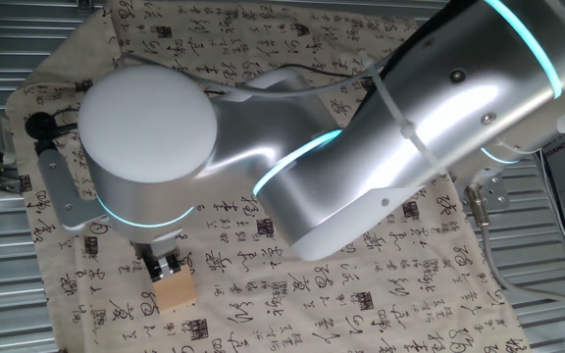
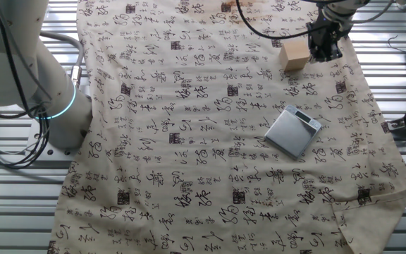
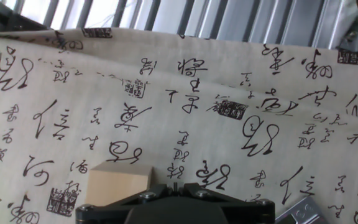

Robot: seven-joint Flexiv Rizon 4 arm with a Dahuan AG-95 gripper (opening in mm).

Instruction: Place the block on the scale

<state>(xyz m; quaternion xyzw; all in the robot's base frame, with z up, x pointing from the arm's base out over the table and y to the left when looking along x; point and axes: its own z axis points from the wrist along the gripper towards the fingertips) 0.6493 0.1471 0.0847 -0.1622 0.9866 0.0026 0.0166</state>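
One fixed view: hand (image 1: 168, 265) low over the patterned cloth (image 1: 361, 294), fingertips at the top edge of the block (image 1: 176, 291). Block sits on the cloth, looks offset to one side of the fingers rather than between them. Arm body hides the scale here.

Other fixed view: block (image 2: 294, 55) near far edge of the cloth, hand (image 2: 324, 44) just beside it. Scale (image 2: 293, 131) lies flat nearer the camera, well apart from the block, nothing on it.

Hand view: block (image 3: 118, 186) left of hand housing, not between the jaws. Scale corner (image 3: 303, 210) at lower right.

Hand state: closed; appears to hold nothing.

Judgement: pre-grasp alignment; block not yet lifted, transfer to scale pending.
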